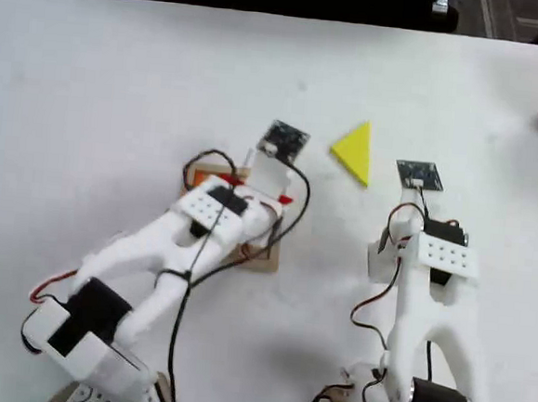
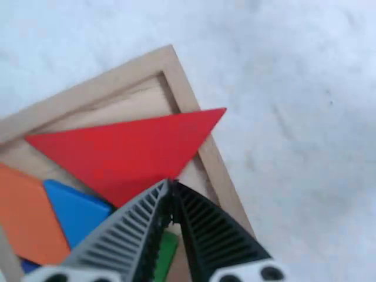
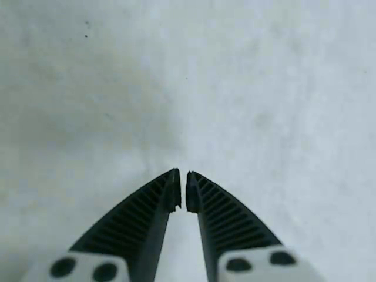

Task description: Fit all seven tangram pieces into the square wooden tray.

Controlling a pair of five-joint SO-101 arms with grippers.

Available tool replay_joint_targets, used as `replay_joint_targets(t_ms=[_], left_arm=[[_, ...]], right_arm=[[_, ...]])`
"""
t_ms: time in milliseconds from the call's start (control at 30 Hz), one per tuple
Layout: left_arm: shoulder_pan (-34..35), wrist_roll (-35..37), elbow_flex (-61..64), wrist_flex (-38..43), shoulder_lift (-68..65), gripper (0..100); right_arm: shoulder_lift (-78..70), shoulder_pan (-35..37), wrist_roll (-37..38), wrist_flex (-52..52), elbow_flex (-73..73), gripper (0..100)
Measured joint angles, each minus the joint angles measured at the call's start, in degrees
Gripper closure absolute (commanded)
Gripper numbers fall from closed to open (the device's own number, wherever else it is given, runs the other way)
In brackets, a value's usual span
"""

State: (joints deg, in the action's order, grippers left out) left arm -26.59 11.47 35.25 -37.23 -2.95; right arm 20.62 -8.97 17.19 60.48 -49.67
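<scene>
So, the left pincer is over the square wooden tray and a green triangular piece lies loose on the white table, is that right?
Not quite: the loose triangular piece on the white table is yellow, as the high view shows. The left pincer is over the square wooden tray.

From above, the left arm [image 1: 182, 241] covers most of the tray [image 1: 266, 259]; up close, the green piece [image 2: 167, 254] sits mostly behind the left tool [image 2: 172, 188].

Red triangle [image 2: 123, 150], yellow triangle [image 1: 355, 150]
</scene>
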Motion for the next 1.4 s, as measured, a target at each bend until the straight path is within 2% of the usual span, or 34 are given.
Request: replay_joint_targets(t_ms=[200, 467, 533, 733, 800, 967, 1200, 1400], left_arm=[[3.9, 0.0, -0.3, 4.6, 0.0, 98], [6.3, 0.0, -0.3, 4.9, 0.0, 98], [4.8, 0.0, -0.3, 4.9, 0.0, 98], [-6.8, 0.0, 0.0, 5.6, 0.0, 98], [-7.6, 0.0, 0.0, 7.6, 0.0, 98], [-5.9, 0.0, 0.0, 9.1, 0.0, 98], [0.9, 0.0, 0.0, 9.4, -1.7, 98], [-0.8, 0.0, 0.0, 9.4, -2.9, 98]], right_arm=[[0.0, 0.0, 0.0, 0.0, 0.0, 97.8], [0.0, 0.0, 0.0, 0.0, 0.0, 97.8], [0.0, 0.0, 0.0, 0.0, 0.0, 97.8], [0.0, 0.0, 0.0, 0.0, 0.0, 97.8], [0.0, 0.0, 0.0, 0.0, 0.0, 97.8], [0.0, 0.0, 0.0, 0.0, 0.0, 97.8], [0.0, 0.0, 0.0, 0.0, 0.0, 97.8], [0.0, 0.0, 0.0, 0.0, 0.0, 97.8]])
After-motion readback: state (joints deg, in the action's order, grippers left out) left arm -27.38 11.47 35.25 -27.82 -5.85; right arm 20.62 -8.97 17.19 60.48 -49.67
